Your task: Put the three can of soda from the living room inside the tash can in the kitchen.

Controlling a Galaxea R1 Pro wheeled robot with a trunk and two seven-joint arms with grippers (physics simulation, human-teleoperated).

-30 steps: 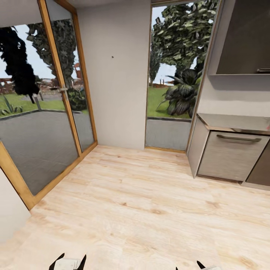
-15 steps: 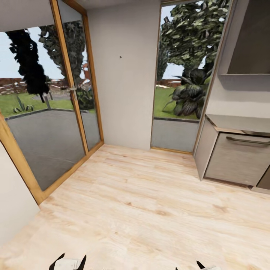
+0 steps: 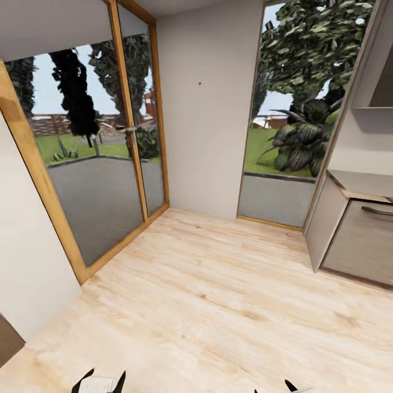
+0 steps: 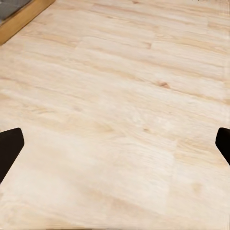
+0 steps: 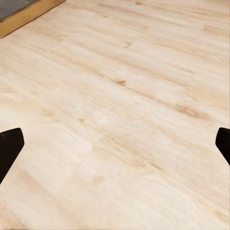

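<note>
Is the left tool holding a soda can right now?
No. In the left wrist view the left tool stands wide open, with bare wooden floor between its fingertips.

At the bottom edge of the head view, left of centre, the left gripper (image 3: 98, 380) shows as two matte black, pointed, wedge-shaped fingertips rising from a pale white-grey block. At the bottom right, the right gripper (image 3: 271, 388) shows two smaller black tips beside a sliver of the same pale housing. In each wrist view, plain black fingers (image 4: 9, 149) (image 5: 9, 148) enter at the left and right edges, smooth and unmarked, with slanted edges.
</note>
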